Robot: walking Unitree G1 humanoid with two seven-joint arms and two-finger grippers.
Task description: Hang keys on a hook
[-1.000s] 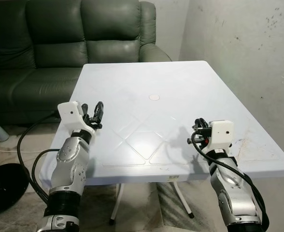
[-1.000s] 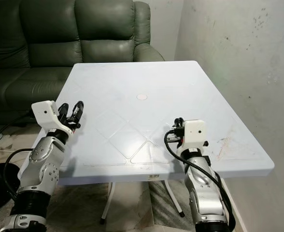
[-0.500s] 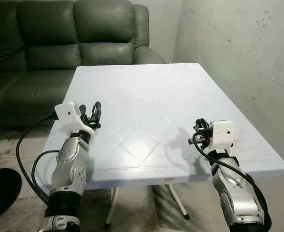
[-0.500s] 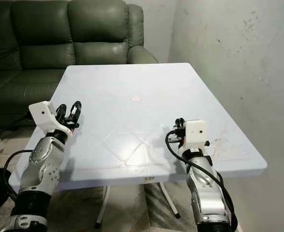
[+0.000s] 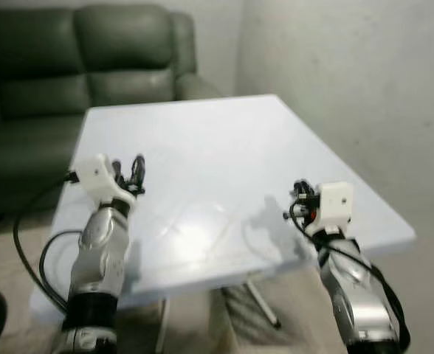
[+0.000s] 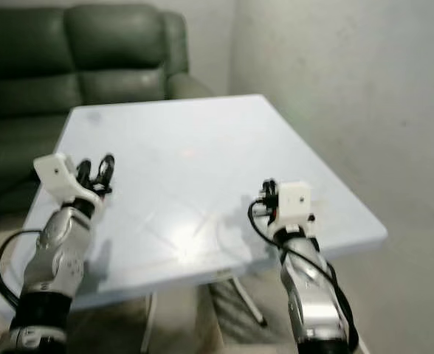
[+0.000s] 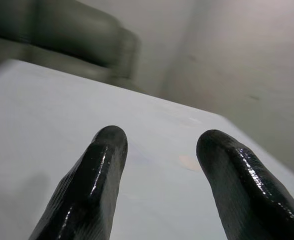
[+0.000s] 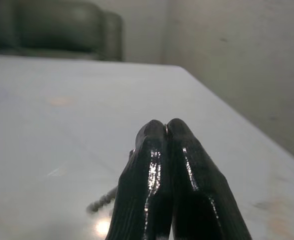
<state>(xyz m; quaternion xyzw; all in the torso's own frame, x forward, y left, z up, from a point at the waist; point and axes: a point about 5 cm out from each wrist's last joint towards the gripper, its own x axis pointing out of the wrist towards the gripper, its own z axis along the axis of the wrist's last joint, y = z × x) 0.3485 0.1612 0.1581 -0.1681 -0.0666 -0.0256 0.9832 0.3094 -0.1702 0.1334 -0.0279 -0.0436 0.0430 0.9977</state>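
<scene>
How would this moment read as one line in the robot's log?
view: blurred | left tool: open, above white table | right tool: shut, small metal thing hangs beneath, maybe keys | hook: unseen | sofa behind

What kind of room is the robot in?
Probably a living room in a home. There is a dark green sofa at the back, a white plastic table in front of it, and a bare, scuffed wall on the robot's right.
</scene>
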